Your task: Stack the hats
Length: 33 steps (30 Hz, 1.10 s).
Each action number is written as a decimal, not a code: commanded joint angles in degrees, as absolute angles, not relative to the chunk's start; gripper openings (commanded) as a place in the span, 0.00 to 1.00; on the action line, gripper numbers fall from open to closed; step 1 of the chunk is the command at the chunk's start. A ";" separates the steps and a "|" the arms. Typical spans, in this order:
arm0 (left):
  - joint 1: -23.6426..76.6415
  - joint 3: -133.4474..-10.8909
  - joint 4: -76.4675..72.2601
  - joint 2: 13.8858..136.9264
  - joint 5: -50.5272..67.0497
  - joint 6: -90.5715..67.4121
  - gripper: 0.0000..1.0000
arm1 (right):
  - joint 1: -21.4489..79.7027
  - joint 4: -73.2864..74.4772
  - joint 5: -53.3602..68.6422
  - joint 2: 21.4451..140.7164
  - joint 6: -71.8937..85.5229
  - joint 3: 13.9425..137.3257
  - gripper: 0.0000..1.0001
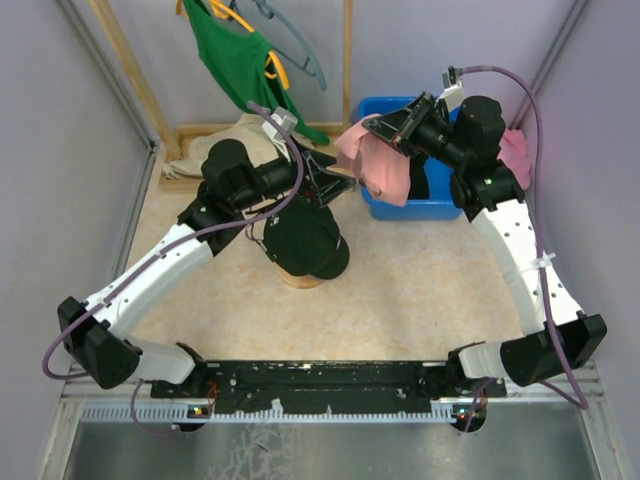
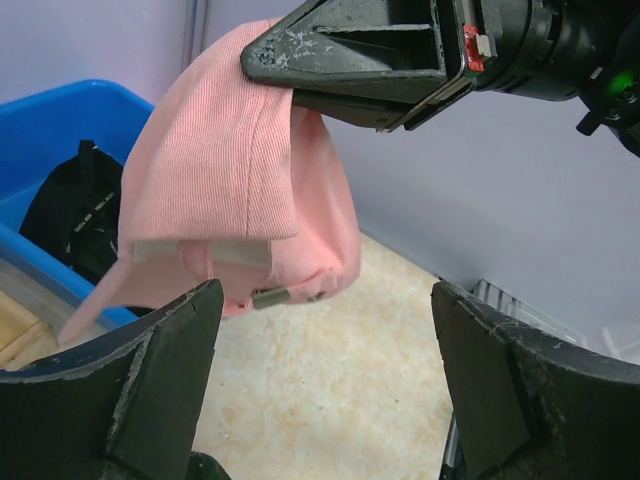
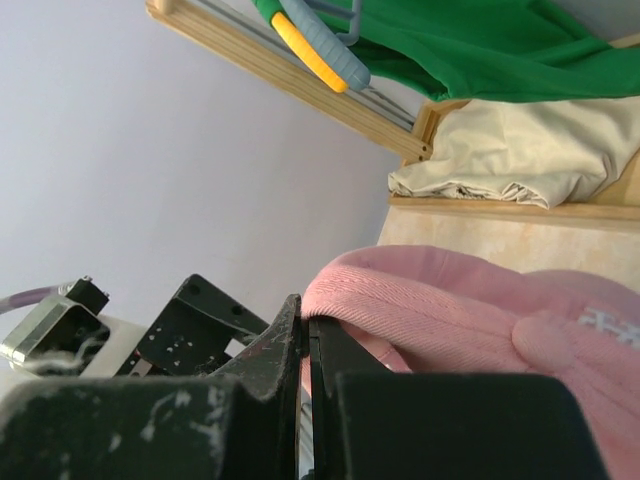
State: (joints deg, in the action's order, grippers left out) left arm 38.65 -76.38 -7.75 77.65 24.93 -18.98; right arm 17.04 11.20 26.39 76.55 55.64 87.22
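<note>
My right hand [image 1: 380,128] is clamping the pink cap [image 1: 386,168] beside the blue bin [image 1: 425,211]; my left hand [image 1: 330,180] is gaping wide near it, seemingly over a black cap [image 1: 305,240].

Saw pink cap [image 1: 378,165] hanging limp, pinched at the crown, brim drooping, back strap showing, above blue bin [image 1: 440,208]. Found first black cap [image 1: 303,240] crown-up mid-table, second black cap [image 2: 72,215] crumpled inside the bin.
</note>
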 commanded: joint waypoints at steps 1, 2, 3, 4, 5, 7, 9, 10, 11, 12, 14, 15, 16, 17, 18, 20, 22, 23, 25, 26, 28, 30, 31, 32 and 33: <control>40.79 -77.89 -12.69 78.73 19.81 -17.61 0.92 | 17.45 8.66 28.74 73.70 56.47 90.17 0.00; 40.97 -77.50 -13.53 79.02 19.41 -18.04 0.92 | 17.48 8.70 28.86 73.39 56.60 89.99 0.00; 41.10 -77.07 -14.52 79.21 18.74 -18.42 0.92 | 17.47 8.81 28.95 73.19 56.60 89.88 0.00; 41.27 -76.42 -15.82 79.31 18.35 -18.80 0.93 | 17.49 8.93 29.04 72.95 56.61 89.58 0.00; 41.38 -76.07 -17.00 79.48 18.18 -19.10 0.93 | 17.49 8.84 29.27 72.69 56.68 89.23 0.00; 41.73 -76.09 -18.39 80.17 17.70 -19.19 0.93 | 17.49 7.89 30.04 72.27 57.51 88.24 0.00; 42.06 -76.66 -18.94 81.29 17.06 -19.02 0.94 | 17.46 6.94 30.95 71.89 58.62 87.08 0.00; 42.20 -76.87 -19.46 82.05 16.51 -18.92 0.94 | 17.55 6.55 31.37 71.70 59.13 86.69 0.00; 42.33 -77.28 -19.62 82.60 16.18 -18.75 0.94 | 17.64 6.32 31.50 71.45 59.30 86.17 0.00; 42.48 -77.82 -19.80 83.14 15.80 -18.55 0.95 | 17.66 6.26 31.69 71.23 59.45 85.87 0.00; 42.61 -78.84 -20.26 84.44 15.82 -18.14 0.96 | 17.71 6.14 32.45 70.98 59.82 85.35 0.00; 42.62 -79.60 -20.19 85.18 15.94 -18.05 0.96 | 17.75 5.93 32.97 70.86 60.15 85.04 0.00; 42.70 -80.21 -19.99 85.85 16.00 -17.91 0.97 | 17.75 5.97 33.44 70.76 60.34 84.75 0.00; 42.71 -80.58 -20.30 86.28 15.97 -17.95 0.97 | 17.83 5.91 33.93 70.76 60.53 84.48 0.00; 42.76 -80.78 -20.97 86.71 16.16 -17.99 0.97 | 17.91 6.07 34.26 70.68 60.69 84.27 0.00; 42.88 -81.93 -21.35 87.63 16.69 -18.02 0.97 | 17.92 6.33 34.71 70.59 60.73 83.72 0.00; 43.10 -83.33 -21.02 88.92 17.20 -18.07 0.96 | 17.98 6.17 35.31 70.45 61.06 83.25 0.00; 43.21 -83.78 -21.01 89.25 17.41 -18.17 0.94 | 18.08 5.95 35.52 70.37 61.28 82.92 0.00; 43.37 -84.62 -21.12 90.27 18.15 -18.60 0.84 | 18.15 5.73 36.01 70.31 61.64 82.73 0.00; 43.41 -84.96 -21.25 90.76 18.74 -19.00 0.71 | 18.19 5.64 36.16 70.31 61.76 82.53 0.00; 43.42 -85.39 -21.48 91.78 19.55 -20.05 0.37 | 18.19 5.38 36.48 70.18 62.15 82.33 0.00; 43.42 -85.98 -21.47 92.54 21.02 -21.03 0.18 | 18.15 5.60 36.56 70.01 62.12 82.35 0.00; 43.42 -86.10 -21.51 92.75 21.57 -21.57 0.11 | 18.19 5.70 36.52 69.90 62.00 82.35 0.00; 43.42 -86.26 -21.79 92.80 22.16 -22.14 0.05 | 18.19 6.06 36.40 69.88 61.57 82.53 0.00; 43.42 -86.43 -21.88 92.68 22.39 -22.77 0.00 | 18.13 6.45 36.39 69.87 61.12 82.69 0.00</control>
State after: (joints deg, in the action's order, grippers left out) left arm 43.16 -84.01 -19.51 91.59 19.57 -20.34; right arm 17.34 9.15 33.06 72.77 61.17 81.62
